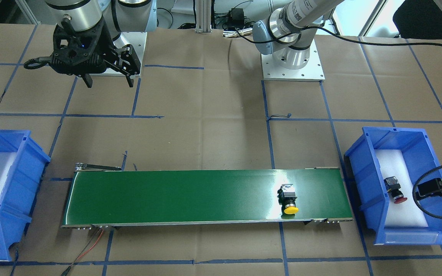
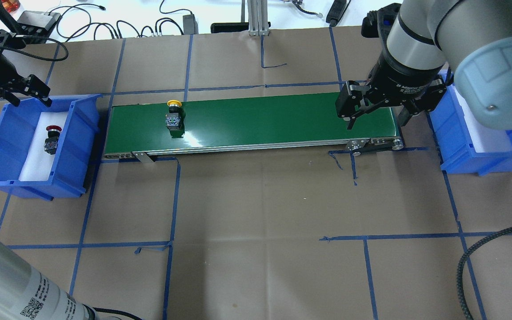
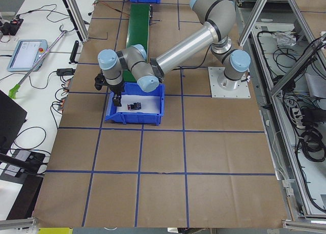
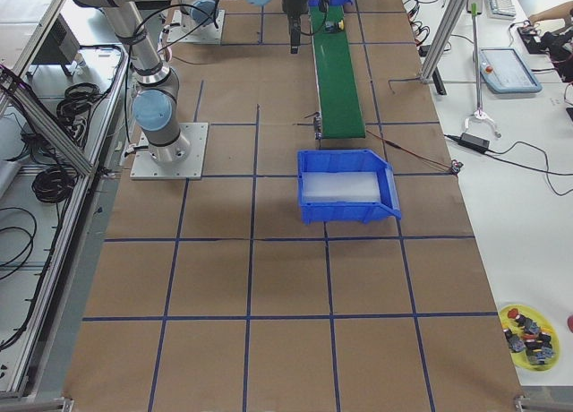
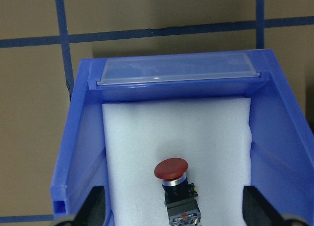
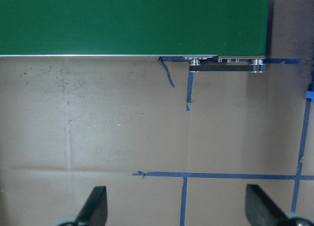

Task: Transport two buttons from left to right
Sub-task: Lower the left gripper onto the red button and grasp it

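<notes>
Overhead exterior shows me two buttons: a red-capped push button (image 2: 52, 138) on white foam (image 2: 37, 158) in the left one of two blue plastic bins (image 2: 2, 142), a yellow-capped push button (image 2: 174, 116) farther, on the green conveyor belt (image 2: 260, 120). My left pincer (image 2: 32, 103) and right pincer (image 2: 377, 123) gape wide.

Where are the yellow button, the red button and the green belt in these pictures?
yellow button (image 1: 288, 199), front-facing view, on its black body.
red button (image 5: 171, 169), left wrist view, on its red cap.
green belt (image 2: 256, 122), overhead view, on its bare middle.
</notes>
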{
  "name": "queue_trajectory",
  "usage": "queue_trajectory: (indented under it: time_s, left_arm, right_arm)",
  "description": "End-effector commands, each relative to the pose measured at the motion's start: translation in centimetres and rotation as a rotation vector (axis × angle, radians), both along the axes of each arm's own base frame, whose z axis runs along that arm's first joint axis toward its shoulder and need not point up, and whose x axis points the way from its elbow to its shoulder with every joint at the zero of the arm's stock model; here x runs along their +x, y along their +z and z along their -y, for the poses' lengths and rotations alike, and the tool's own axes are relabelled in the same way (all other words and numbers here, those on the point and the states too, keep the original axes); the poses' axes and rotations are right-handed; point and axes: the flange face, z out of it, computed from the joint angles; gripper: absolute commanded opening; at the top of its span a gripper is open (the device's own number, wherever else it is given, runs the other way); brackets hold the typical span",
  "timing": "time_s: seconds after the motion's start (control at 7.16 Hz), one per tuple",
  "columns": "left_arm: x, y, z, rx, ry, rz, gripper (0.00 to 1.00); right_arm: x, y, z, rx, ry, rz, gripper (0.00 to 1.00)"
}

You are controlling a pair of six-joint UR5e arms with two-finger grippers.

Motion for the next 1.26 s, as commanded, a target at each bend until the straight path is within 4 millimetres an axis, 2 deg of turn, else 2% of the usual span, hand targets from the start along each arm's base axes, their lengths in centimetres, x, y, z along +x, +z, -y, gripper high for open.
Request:
queue_trajectory:
  time_s: [0.0, 0.28, 0.56, 0.84, 0.98, 1.12]
  left_arm:
    - [-0.7, -3.1, -1.2, -0.011, 0.002, 0.007, 0.99]
    - [-0.8, -5.3, -1.5, -0.031, 0.002, 0.018, 0.99]
    - [-1.4, -7.2, -2.4, -0.029, 0.002, 0.02, 0.99]
    - [-1.5, -7.4, -2.7, -0.03, 0.003, 0.023, 0.99]
    - [-1.5, -7.4, -2.6, -0.032, 0.002, 0.021, 0.93]
    - [-1.4, -7.5, -2.7, -0.029, 0.003, 0.019, 0.79]
  right_arm:
    - [-0.1, 0.0, 0.0, 0.003, -0.001, 0.0, 1.0]
    - [-0.1, -0.1, -0.1, 0.008, -0.001, 0.001, 1.0]
    - [-0.1, -1.0, -0.3, 0.015, -0.001, -0.001, 1.0]
    - [-0.1, -1.3, -0.3, 0.022, -0.001, -0.002, 1.0]
    - [-0.1, -1.3, -0.3, 0.022, -0.001, -0.002, 1.0]
    - [-0.2, -1.3, -0.3, 0.022, -0.003, -0.002, 1.0]
